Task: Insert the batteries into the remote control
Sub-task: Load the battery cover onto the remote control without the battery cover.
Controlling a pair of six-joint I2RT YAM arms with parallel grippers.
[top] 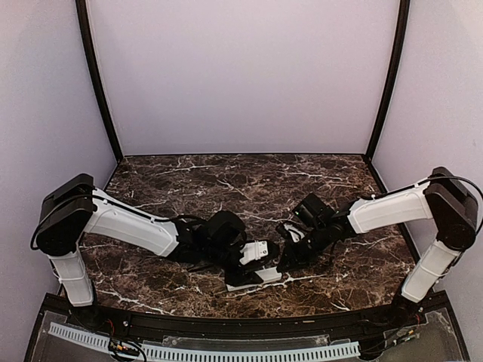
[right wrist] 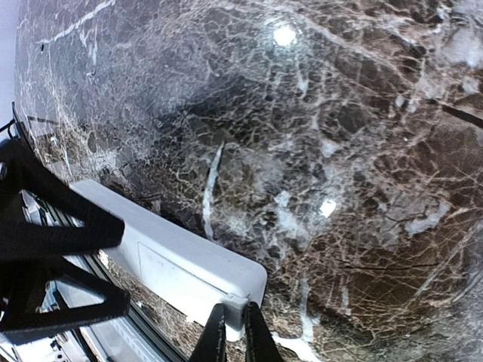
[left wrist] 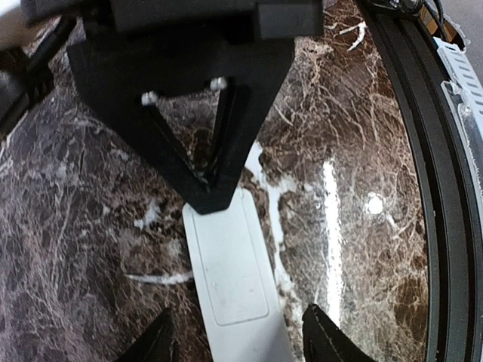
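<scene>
The remote control [top: 260,277] lies flat on the marble near the table's front edge, a slim white bar with its back up and its rectangular cover panel [left wrist: 234,275] seated in place. My left gripper [left wrist: 243,343] is open and straddles the bar, with a gap on each side between fingertips [left wrist: 160,341] and remote. My right gripper [right wrist: 231,339] is shut, its fingers together in a point that rests on the remote's end [right wrist: 245,290] by the cover's edge. In the left wrist view those right fingers [left wrist: 207,185] cover the bar's far end. The batteries are out of view.
A black rail [left wrist: 407,151] runs along the table's near edge, close beside the remote, with a white perforated strip [top: 226,352] beyond it. Both arms [top: 128,222] meet at the front centre. Pale walls stand on the other three sides.
</scene>
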